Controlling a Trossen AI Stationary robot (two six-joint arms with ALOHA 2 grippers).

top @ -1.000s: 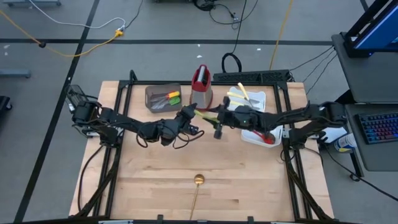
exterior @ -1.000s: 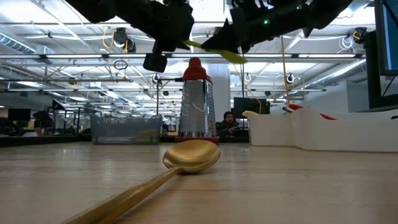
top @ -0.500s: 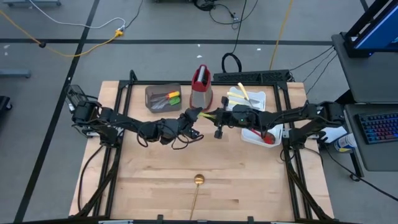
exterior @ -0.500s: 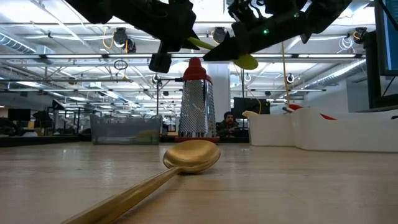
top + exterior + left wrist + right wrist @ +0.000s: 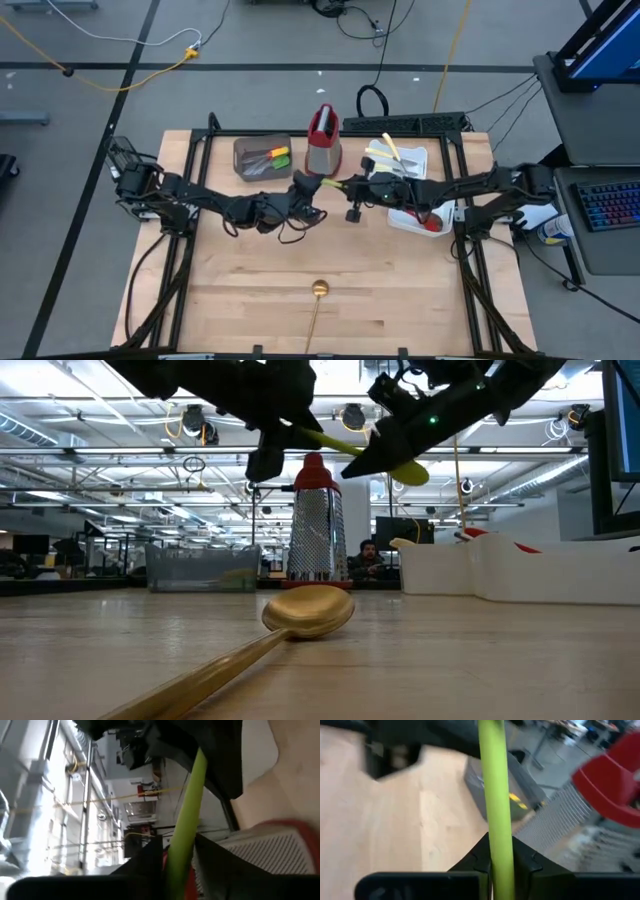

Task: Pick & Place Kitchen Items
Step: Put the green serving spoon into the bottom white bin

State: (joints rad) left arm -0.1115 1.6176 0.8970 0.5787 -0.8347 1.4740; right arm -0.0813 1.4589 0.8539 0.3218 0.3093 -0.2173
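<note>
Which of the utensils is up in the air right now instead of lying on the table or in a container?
The green utensil, held above the table between the left gripper and right gripper. The gold spoon lies on the table; others sit in containers.

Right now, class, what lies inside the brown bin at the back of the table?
In the high view, the brown bin holds a few slim utensils with yellow, green and red parts. Their exact count and whatever lies beneath them cannot be made out.
</note>
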